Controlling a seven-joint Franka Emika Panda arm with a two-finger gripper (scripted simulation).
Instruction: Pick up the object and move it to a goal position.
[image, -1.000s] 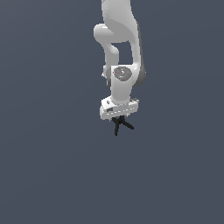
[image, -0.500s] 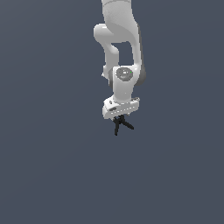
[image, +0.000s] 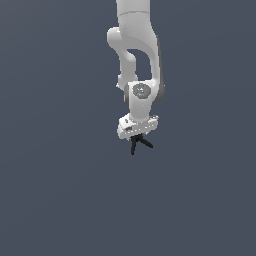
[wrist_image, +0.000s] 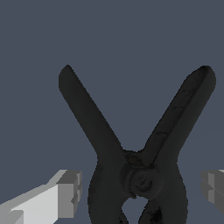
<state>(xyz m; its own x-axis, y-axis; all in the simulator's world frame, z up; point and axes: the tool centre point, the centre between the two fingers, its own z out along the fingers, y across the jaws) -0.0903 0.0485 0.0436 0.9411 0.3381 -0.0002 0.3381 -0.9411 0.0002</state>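
Surface (image: 60, 200): a plain, uniform slate-grey field fills both views and runs unbroken to all four borders of the exterior view. No edge, wall or rim shows on any side of the pincer, so the room around it is open in every direction.

Arm (image: 135, 55): the white arm enters at the top border of the exterior view and hangs down to its wrist, ending directly above the pincer. Compared with a second ago, the round wrist joint face sits a little lower in the exterior view, and the lower link has shifted slightly with it; the overall posture is otherwise the same.

Pincer (image: 137, 136): pointed downward, white body tilted slightly. In the wrist view one grey finger (wrist_image: 65, 192) sits on one side of the object and the other finger on the opposite side. Visible gaps lie between each finger and the object in that view, so contact cannot be confirmed there; whether the pincer is clenched on the piece or standing released around it cannot be told.

Object (image: 139, 142): the small black piece lies directly below the pincer, between its fingers, with two long arms spreading in a V away from the hub (wrist_image: 142, 179). Its place under the pincer is unchanged from a second ago
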